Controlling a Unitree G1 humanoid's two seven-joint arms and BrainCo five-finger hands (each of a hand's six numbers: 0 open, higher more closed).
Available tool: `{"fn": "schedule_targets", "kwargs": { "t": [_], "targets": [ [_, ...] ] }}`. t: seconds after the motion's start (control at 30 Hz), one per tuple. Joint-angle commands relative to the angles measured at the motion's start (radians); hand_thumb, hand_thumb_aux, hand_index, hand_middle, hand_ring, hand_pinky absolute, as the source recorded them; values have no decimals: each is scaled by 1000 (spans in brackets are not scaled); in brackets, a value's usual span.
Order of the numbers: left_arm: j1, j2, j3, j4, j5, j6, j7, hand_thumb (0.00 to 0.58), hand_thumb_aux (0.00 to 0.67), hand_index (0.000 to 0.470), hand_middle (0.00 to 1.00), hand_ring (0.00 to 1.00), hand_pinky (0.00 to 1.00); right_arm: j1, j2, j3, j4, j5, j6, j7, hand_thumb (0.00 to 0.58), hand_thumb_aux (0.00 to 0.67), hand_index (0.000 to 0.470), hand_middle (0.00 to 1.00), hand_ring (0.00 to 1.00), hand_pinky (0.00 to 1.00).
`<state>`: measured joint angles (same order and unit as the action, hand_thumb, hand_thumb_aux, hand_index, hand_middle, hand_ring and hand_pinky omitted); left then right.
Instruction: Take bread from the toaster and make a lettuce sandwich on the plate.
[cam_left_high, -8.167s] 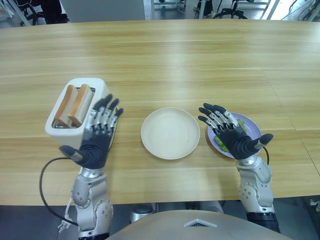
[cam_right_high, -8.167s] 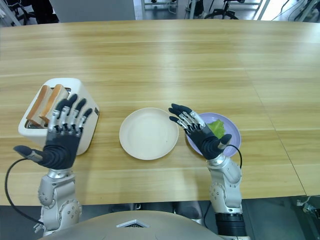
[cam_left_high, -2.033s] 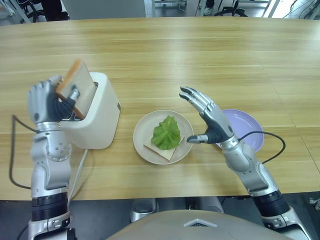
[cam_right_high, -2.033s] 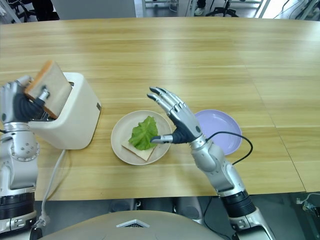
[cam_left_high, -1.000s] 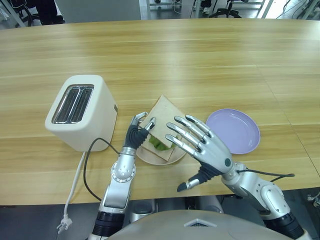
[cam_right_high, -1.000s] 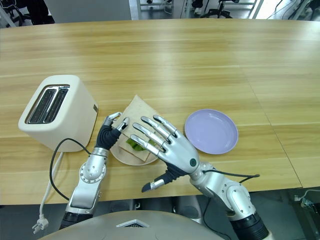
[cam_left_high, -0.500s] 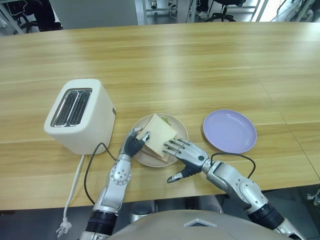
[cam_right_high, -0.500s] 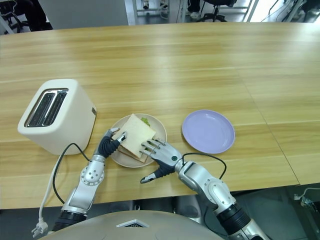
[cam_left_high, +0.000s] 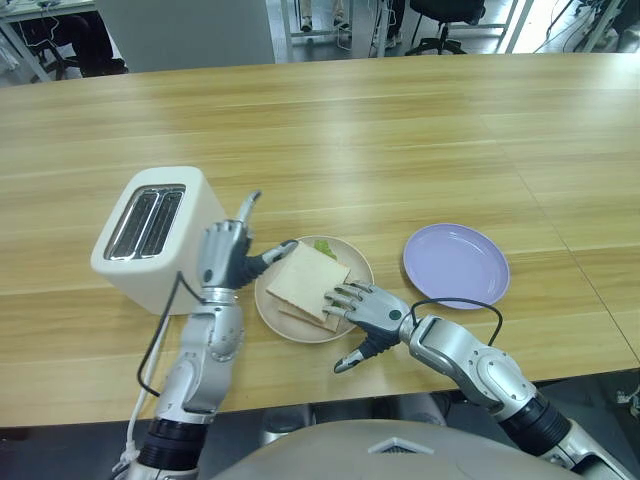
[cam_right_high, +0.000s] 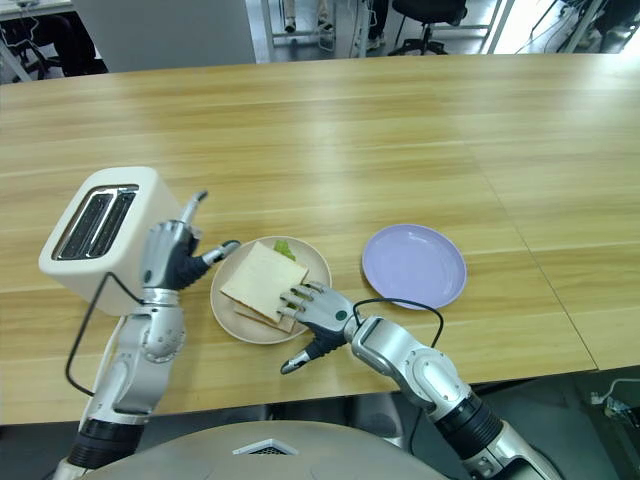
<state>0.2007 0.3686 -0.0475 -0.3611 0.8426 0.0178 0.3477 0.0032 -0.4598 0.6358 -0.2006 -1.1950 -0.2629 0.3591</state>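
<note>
A sandwich (cam_left_high: 307, 287) lies on the cream plate (cam_left_high: 276, 313): two bread slices with a bit of green lettuce (cam_left_high: 322, 245) peeking out at the far edge. My right hand (cam_left_high: 367, 313) is open, its fingertips resting on the near right corner of the top slice. My left hand (cam_left_high: 228, 255) is raised between the white toaster (cam_left_high: 150, 237) and the plate, its thumb pointing toward the sandwich and apart from it. The toaster's two slots are empty.
An empty purple plate (cam_left_high: 456, 266) sits to the right of the cream plate. A black cable runs from my right arm across the table near it. The toaster's cord (cam_left_high: 160, 340) trails off the front edge. The wooden table (cam_left_high: 360, 130) stretches far behind.
My left hand has lifted off the top slice and risen beside the toaster. My right hand stays with its fingertips on the bread. The view has shifted slightly.
</note>
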Motion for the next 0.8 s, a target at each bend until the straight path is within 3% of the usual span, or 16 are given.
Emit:
{"fn": "schedule_targets", "kwargs": {
  "t": [0.03,0.07,0.1,0.13,0.17,0.2,0.23,0.27,0.3,0.33,0.37,0.63,0.8],
  "targets": [
    [16,32,136,-130,32,-48,98,0,0,0,851,851,851,29,-42,61,107,-26,1,90,0,0,0,0,0,0],
    [20,33,171,-159,-2,-86,119,0,0,0,851,851,851,24,-35,55,112,-19,3,67,0,0,0,0,0,0],
    [23,34,192,-184,-46,-126,122,0,0,0,725,725,725,19,-20,44,113,-6,6,33,0,0,0,0,0,0],
    [26,26,203,-195,-114,-166,112,0,0,0,369,369,369,13,0,29,109,14,8,-10,0,0,0,0,0,0],
    [32,11,204,-200,-218,-211,85,0,0,0,176,176,176,7,32,2,100,57,5,-75,0,0,0,0,0,0],
    [40,2,197,-202,-302,-249,58,0,0,0,176,176,176,4,66,-35,82,110,3,-141,0,0,0,0,0,0],
    [51,-4,180,-199,-392,-296,25,420,318,218,306,306,306,4,102,-85,65,188,-7,-203,0,0,0,0,0,0],
    [63,-11,166,-196,-460,-333,-7,540,494,339,788,788,788,5,129,-128,50,275,-20,-233,0,0,0,0,0,0],
    [75,-9,152,-189,-506,-370,-36,580,670,460,1000,1000,1000,8,149,-163,42,365,-37,-242,517,449,308,129,129,129],
    [88,-5,136,-180,-543,-407,-67,580,670,460,1000,1000,1000,16,171,-202,29,471,-49,-241,580,670,460,878,878,878],
    [98,-6,131,-171,-572,-432,-92,580,670,460,1000,1000,1000,22,181,-225,21,564,-62,-221,580,670,460,1000,1000,1000],
    [169,77,61,-148,-830,-559,-374,580,670,460,1000,1000,1000,82,170,-285,-98,1060,-98,-51,580,670,460,1000,1000,1000],
    [277,226,-13,-104,-800,-601,-599,580,670,460,1000,1000,1000,128,10,-218,-119,1161,-80,178,580,670,460,1000,1000,1000]
  ]
}}
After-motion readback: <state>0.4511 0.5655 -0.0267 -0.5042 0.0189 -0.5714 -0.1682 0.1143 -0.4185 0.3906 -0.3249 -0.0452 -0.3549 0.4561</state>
